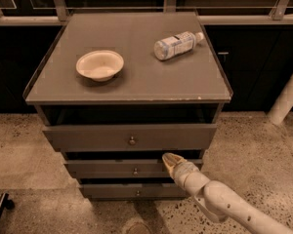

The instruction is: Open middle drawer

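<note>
Speckled stone floor (263, 145) spreads beneath pincer. Grey-brown three-drawer desk (136, 77) stands ahead, flat top well above pincer. Tall grey top drawer front (88, 138) just above pincer. Middle drawer (97, 168), wide shallow grey-brown front, right behind pincer. White jointed arm (224, 201) trails down-right. Cream round bowl (99, 65) far up-left. Clear plastic bottle (177, 45) on its side, far above. Cream-tipped pincer (170, 159) at middle drawer's upper edge; grip width: cannot tell. Small round metal knob (135, 171) just left of pincer.

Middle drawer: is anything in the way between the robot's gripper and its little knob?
No, nothing visible is. The gripper sits at the middle drawer's upper edge, just right of the knob, with only bare drawer front between them. The bowl and bottle lie up on the cabinet top, out of the way.
</note>
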Motion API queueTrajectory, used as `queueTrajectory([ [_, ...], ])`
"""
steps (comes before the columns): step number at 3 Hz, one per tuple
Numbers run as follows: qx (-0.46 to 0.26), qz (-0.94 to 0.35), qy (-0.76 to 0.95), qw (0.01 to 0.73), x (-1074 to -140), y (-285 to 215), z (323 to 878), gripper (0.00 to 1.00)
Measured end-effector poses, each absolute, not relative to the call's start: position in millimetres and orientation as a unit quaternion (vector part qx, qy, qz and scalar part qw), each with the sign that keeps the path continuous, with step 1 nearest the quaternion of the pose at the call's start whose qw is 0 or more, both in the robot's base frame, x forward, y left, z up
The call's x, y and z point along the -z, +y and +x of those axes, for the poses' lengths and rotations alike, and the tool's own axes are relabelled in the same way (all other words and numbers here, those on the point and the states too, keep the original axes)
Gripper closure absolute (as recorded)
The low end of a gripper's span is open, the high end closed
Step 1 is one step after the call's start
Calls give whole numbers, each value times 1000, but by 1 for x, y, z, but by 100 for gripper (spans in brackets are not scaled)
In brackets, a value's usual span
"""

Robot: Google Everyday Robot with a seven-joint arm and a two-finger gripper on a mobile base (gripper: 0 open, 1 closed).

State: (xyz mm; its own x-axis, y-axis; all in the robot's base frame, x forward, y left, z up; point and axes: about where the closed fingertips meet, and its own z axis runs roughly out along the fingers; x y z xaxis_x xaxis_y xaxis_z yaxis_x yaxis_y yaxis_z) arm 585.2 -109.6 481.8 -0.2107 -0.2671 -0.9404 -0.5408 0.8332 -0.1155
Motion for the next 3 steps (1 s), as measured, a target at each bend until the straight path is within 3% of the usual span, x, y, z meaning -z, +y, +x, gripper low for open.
queueTrajectory([
  [3, -107, -265, 771, 569, -468, -112, 608, 100],
])
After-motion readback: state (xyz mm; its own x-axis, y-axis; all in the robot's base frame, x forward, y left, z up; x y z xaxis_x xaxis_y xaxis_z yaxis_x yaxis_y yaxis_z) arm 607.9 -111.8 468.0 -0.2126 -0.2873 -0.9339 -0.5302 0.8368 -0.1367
